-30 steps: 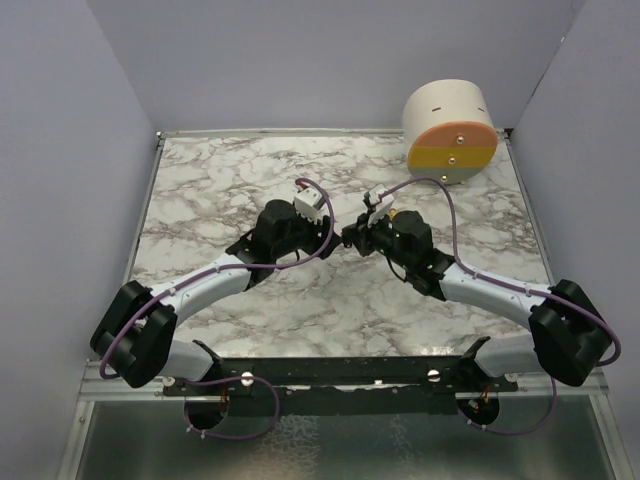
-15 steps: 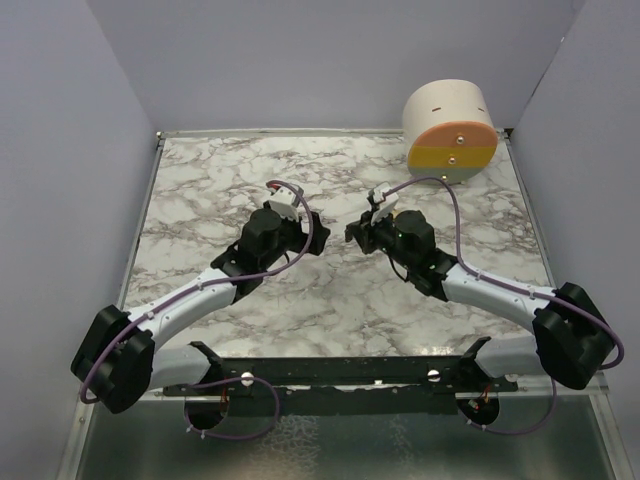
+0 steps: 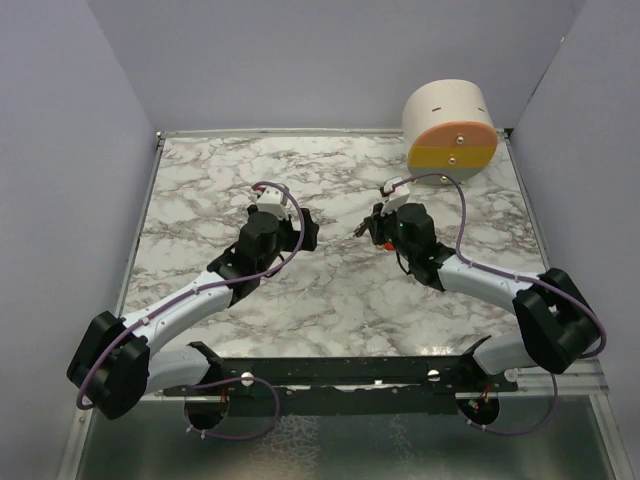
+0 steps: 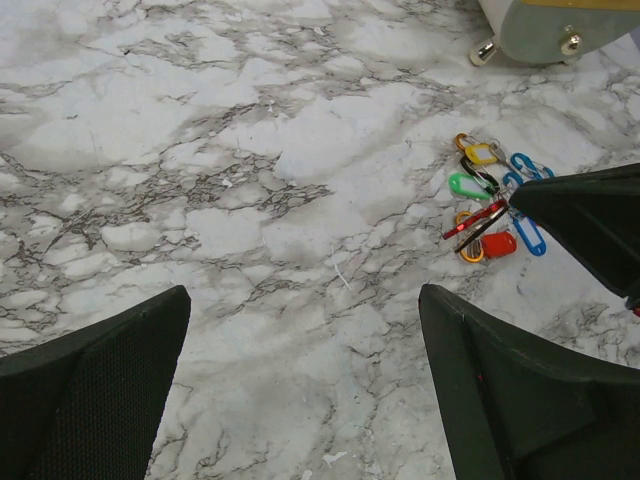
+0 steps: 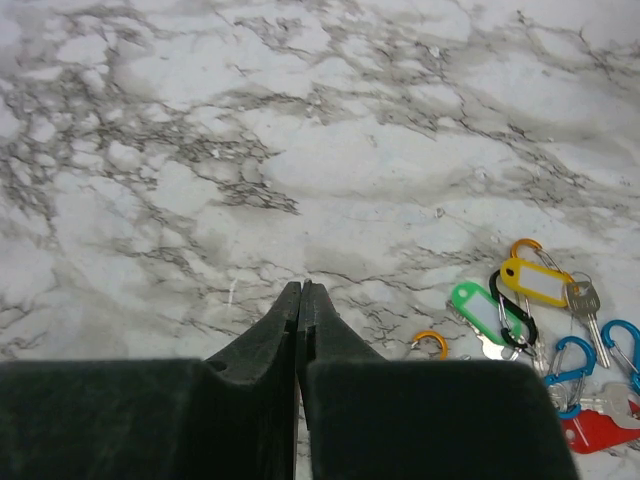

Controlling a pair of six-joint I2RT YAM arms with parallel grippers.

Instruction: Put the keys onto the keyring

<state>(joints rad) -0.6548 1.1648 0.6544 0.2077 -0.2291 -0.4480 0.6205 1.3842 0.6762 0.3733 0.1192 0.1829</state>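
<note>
**Left pincer** (image 4: 305, 292): the fingers stand spread wide. Only bare marble desk (image 4: 250, 120) shows between them, and nothing is gripped.

**Right pincer** (image 5: 299, 292): the fingers are pressed together on a thin red and dark piece. Its own wrist view does not show it.

**Keys** (image 5: 478, 308) and **keyring** (image 5: 573, 358): all but the piece in the right pincer lie in one small bunch on the desk, just to the right of the right pincer's tips.
- The right wrist view resolves green, yellow and red plastic heads, a metal blade, and orange, blue and black wire loops.
- The left wrist view places the bunch ahead and to the right of the left pincer, well apart from it. It also shows the right pincer's tip overlapping the bunch's edge, but contact cannot be told.
- The top view shows the bunch too small to resolve.

Beyond both pincers, to the right, a round white drum (image 3: 450, 128) with an orange and yellow face stands at the desk's far edge.
</note>
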